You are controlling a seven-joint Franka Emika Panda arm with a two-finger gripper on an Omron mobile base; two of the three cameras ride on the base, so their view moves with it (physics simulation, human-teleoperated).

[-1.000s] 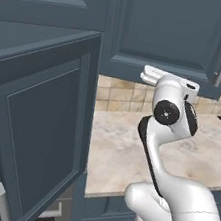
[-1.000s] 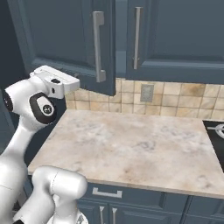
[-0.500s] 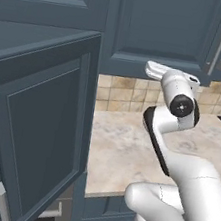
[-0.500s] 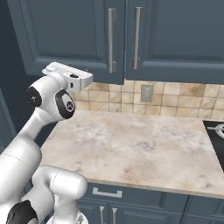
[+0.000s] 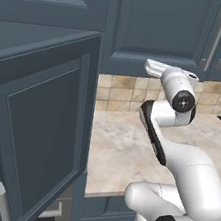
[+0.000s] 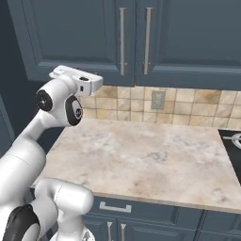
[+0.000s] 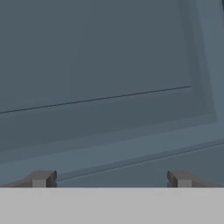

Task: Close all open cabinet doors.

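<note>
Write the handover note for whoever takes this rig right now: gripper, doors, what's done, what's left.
Gripper: open, holding nothing, fingertips spread wide and facing a slate-blue door panel close up.
Arm: raised over the counter, hand just under the upper cabinets.
Doors: one open door swung out wide, left of the counter in the left base view. The handled upper doors above the counter look shut.
Done: one upper door above the counter closed by this arm.
Left: push the open door shut, then check for others.
</note>
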